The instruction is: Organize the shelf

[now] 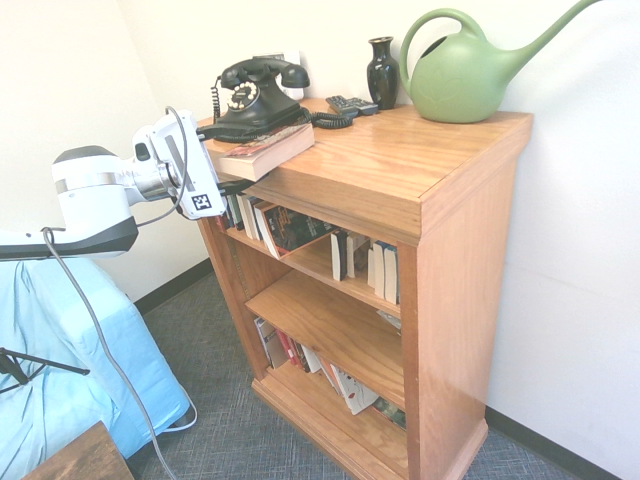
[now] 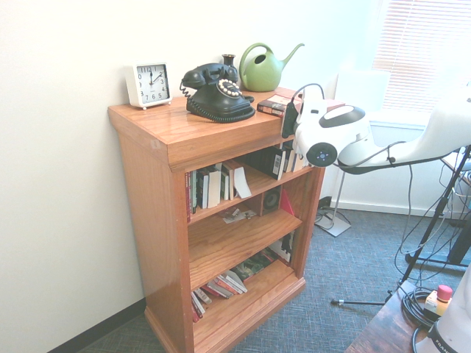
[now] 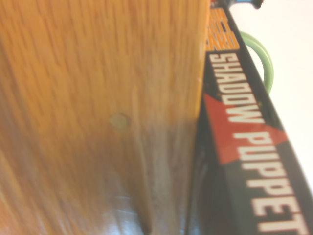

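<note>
An oak shelf, waist-high with a thick overhanging top, stands near the wall. From where the first exterior camera looks, the shelf (image 1: 460,300) is right of the gripper (image 1: 240,160), which reaches the left end of its top. The two dark fingers are spread apart, one above the level of the top and one lower, by the overhang. A thick paperback (image 1: 265,152) lies flat at the near left edge, close to the fingers; whether they touch it, I cannot tell. The wrist view shows its black spine with "SHADOW PUPPET" in pale letters.

Just beyond the book sits a black rotary telephone (image 1: 258,98), its coiled cord trailing right. Farther right are a dark remote control (image 1: 352,106), a slim black vase (image 1: 382,73) and a green watering can (image 1: 462,78). A white square clock (image 2: 149,84) stands on the far side of the phone. Below, books (image 1: 290,228) stand and lean on the upper tier, and more books (image 1: 340,380) slant along the bottom one.

The white arm (image 1: 100,195) comes in from the left, roughly level, its hand turned toward the shelf.
</note>
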